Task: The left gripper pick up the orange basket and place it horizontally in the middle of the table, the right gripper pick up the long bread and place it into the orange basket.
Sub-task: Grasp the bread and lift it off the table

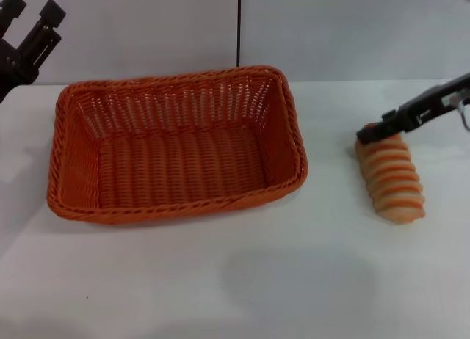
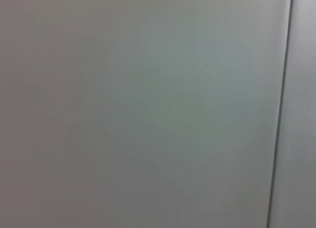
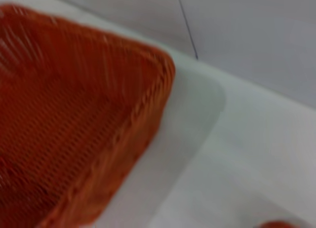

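From the head, the white table [image 1: 235, 280] holds the orange basket [image 1: 176, 144] lying crosswise at centre, empty. The left gripper [image 1: 28, 32] hangs raised at far left, fingers spread. The right gripper [image 1: 383, 128] touches the far end of the long bread [image 1: 391, 177]; its grip I cannot tell. The left wrist sees only grey wall [image 2: 148, 109]. The right wrist shows the basket's corner.

Pale grey wall [image 1: 147, 31] at 12 o'clock w/ thin dark vertical seam [image 1: 239, 23], prob. a panel joint. White table [image 1: 235, 280] below, soft even light.
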Robot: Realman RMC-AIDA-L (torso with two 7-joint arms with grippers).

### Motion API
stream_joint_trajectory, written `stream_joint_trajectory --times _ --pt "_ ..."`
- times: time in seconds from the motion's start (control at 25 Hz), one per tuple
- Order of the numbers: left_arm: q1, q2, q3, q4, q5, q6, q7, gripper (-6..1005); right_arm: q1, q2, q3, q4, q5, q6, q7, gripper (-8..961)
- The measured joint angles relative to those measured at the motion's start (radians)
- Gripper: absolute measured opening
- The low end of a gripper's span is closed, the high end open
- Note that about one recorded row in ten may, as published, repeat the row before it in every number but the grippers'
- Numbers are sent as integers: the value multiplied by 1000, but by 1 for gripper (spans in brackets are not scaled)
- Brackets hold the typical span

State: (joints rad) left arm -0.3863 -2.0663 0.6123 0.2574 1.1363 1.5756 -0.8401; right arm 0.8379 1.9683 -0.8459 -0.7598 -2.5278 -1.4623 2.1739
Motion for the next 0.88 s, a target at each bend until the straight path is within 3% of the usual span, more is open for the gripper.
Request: stream_joint_trajectory --times 0.12,0.88 --pt "-3 0 2 -1 0 -1 0 763 3 11 -1 0 -46 6 12 760" --pt "-24 1 25 -22 1 -23 -4 764 -21 8 -2 43 -71 56 24 755"
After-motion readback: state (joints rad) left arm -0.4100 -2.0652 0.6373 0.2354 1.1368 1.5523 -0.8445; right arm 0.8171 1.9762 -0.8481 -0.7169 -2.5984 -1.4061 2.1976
